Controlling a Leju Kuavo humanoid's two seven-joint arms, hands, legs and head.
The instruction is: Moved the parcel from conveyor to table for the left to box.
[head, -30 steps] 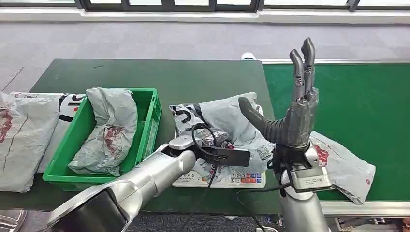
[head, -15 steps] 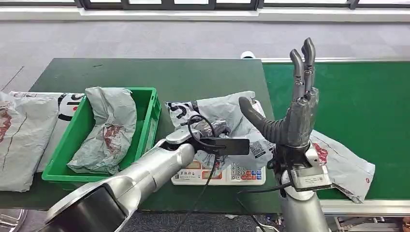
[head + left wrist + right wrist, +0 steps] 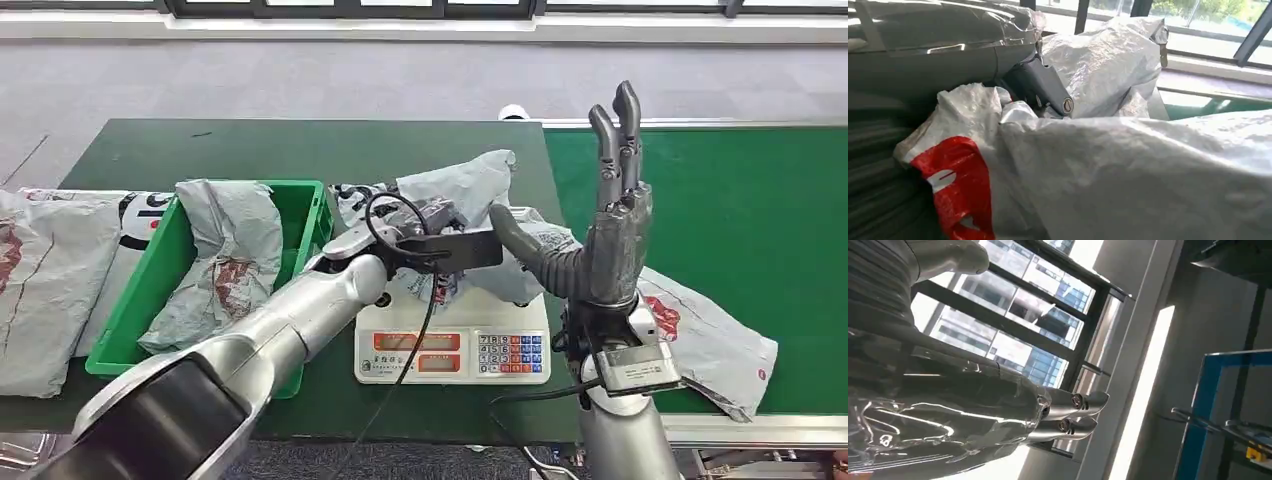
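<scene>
My left hand [image 3: 432, 222] grips a crumpled grey parcel [image 3: 462, 192] and holds it up above the white scale [image 3: 455, 345], close to the green crate's [image 3: 312, 215] right wall. In the left wrist view the parcel [image 3: 1128, 165] with its red mark wraps around my fingers [image 3: 1043, 90]. Another grey parcel [image 3: 228, 262] lies inside the crate. My right hand [image 3: 612, 250] stands upright beside the scale with its fingers pointing up and apart, holding nothing. In the right wrist view its fingers [image 3: 1073, 412] point at the windows.
A further grey parcel [image 3: 705, 335] lies on the green conveyor belt [image 3: 750, 210] behind my right wrist. Flat grey parcels [image 3: 50, 270] are stacked on the dark green table [image 3: 300, 150] left of the crate.
My left hand has lifted the parcel off the scale and carried it up and left toward the crate. The scale's display and keys now show. My right hand has barely moved.
</scene>
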